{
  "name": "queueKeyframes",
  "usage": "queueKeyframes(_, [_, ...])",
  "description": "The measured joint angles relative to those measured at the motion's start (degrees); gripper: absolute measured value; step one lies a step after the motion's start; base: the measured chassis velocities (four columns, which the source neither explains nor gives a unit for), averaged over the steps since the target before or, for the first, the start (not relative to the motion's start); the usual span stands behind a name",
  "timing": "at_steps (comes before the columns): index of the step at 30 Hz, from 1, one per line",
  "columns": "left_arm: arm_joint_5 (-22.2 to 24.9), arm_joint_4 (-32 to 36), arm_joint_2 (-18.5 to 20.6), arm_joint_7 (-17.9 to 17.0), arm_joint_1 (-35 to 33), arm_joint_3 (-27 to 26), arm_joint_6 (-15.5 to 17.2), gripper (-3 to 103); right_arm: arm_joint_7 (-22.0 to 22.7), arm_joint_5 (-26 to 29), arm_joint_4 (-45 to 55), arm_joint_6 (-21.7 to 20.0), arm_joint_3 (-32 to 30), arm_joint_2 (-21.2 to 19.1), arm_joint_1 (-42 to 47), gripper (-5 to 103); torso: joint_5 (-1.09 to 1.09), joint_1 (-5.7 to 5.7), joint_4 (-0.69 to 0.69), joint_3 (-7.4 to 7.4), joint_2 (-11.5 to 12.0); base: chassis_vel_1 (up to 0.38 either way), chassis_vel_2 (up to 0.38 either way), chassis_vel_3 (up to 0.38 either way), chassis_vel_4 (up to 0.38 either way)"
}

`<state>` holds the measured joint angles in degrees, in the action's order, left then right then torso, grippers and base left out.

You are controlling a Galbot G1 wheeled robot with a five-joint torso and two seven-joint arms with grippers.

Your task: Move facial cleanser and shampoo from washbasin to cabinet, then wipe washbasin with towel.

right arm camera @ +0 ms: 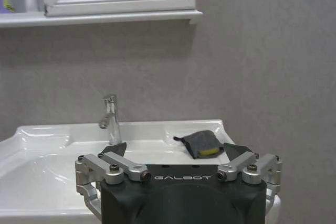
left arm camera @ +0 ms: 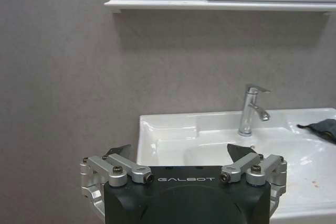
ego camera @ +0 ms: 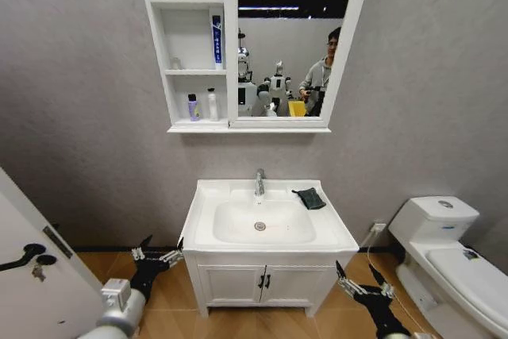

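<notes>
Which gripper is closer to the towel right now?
Right. The right gripper hangs open below the washbasin's right front corner, on the towel's side; the left gripper hangs open off the front left corner.

The head view looks forward and down from well back at the white ceramic washbasin [ego camera: 270,224]. Both wrist views sit low and nearer, facing it, sharing its chrome tap [left arm camera: 251,109] [right arm camera: 109,119].

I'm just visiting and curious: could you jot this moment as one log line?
left pincer: open, low beside washbasin | right pincer: open, low | towel: on washbasin | two bottles: in cabinet
</notes>
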<state>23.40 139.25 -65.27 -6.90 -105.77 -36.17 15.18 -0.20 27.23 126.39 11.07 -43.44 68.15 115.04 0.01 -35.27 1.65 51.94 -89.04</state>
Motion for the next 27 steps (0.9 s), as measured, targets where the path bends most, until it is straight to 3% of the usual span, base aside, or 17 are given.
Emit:
queueKeyframes(4, [0.38,-1.56,-0.09,4.19,1.71,-2.52,-1.42,100,-3.00,0.27,-0.49,1.21,0.68,-0.59,-1.09,100,-0.01,0.00,0.01,0.00,0.00,0.000,0.000,0.000,0.000])
queueKeyframes(9, [1.52,-2.12,0.38,4.29,2.98,-3.22,-0.80,100,-3.24,-0.15,-0.78,2.04,1.19,0.36,-1.10,100,-0.02,-0.01,0.03,0.01,0.01,0.000,0.000,0.000,0.000])
queueKeyframes(16, [1.76,-2.27,0.55,4.20,3.25,-3.14,-0.62,100,0.51,-0.87,-0.20,3.26,0.39,1.51,-1.47,100,-0.02,-0.01,0.02,0.01,0.01,0.000,0.000,0.000,0.000])
queueKeyframes(19, [1.82,-2.31,0.60,4.07,3.31,-3.05,-0.57,100,3.22,1.17,0.82,1.37,-0.13,1.62,-1.80,100,-0.02,-0.01,0.01,0.01,0.01,0.000,0.000,0.000,0.000])
queueKeyframes(27, [1.89,-2.36,0.66,3.95,3.39,-2.95,-0.52,100,4.28,2.19,0.85,-0.08,-0.49,1.29,-2.17,100,-0.02,0.00,0.01,0.00,0.00,0.000,0.000,0.000,0.000])
